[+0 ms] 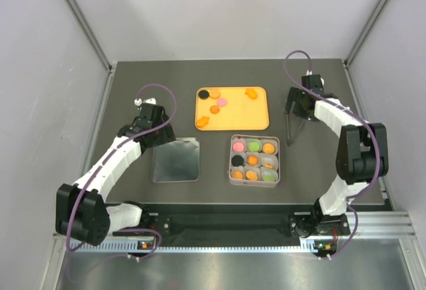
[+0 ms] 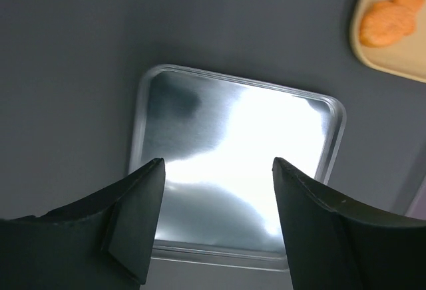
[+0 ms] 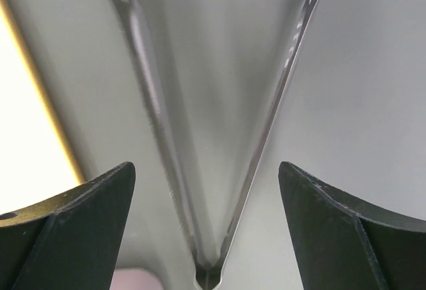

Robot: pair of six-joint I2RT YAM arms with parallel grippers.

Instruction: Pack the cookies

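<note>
Cookies (image 1: pixel 253 160) are filling most cups of the tin (image 1: pixel 231 170), while several are waiting on the tray (image 1: pixel 256 114) at the table's far side. The left gripper (image 2: pixel 218 167) is hovering open over the lid (image 2: pixel 266 137). The right gripper (image 3: pixel 206 170) is hovering open over the tongs (image 3: pixel 150 104).

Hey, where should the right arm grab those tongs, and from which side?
I'd take the tongs across both arms, partway up from the joined end, coming straight down. They lie with the V spread sideways on the table, so the open fingers of the right gripper can straddle it and squeeze.
</note>
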